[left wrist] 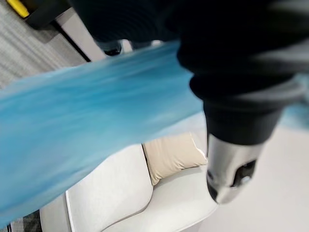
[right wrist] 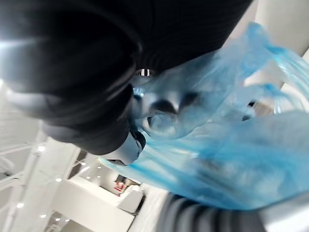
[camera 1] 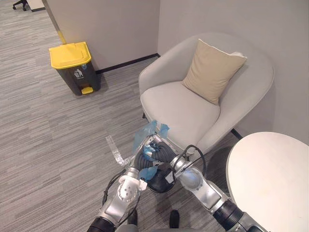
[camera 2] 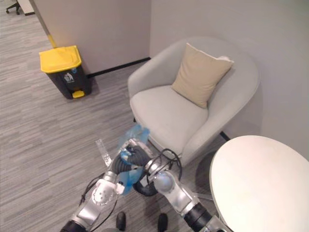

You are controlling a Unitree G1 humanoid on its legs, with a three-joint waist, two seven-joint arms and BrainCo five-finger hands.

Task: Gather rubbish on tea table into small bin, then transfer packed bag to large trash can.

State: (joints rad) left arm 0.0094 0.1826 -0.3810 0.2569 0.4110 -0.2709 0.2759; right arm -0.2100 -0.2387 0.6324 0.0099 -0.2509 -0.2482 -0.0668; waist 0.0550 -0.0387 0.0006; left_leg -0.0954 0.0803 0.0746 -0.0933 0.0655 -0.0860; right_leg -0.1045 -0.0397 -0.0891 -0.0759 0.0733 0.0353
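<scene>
The crumpled translucent blue plastic bag [camera 1: 145, 134] sits bunched between the left hand [left wrist: 227, 176] and right hand [right wrist: 72, 96], above the grey carpet floor [camera 1: 48, 145] before the pale upholstered armchair [camera 1: 178, 108], well apart from the yellow-lidded dark trash can [camera 1: 72, 65]; whether either hand is clamped cannot be told

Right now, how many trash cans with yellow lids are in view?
1. The trash can stands on the carpet against the wall, left of the armchair. Others may be hidden outside the frame.
</scene>
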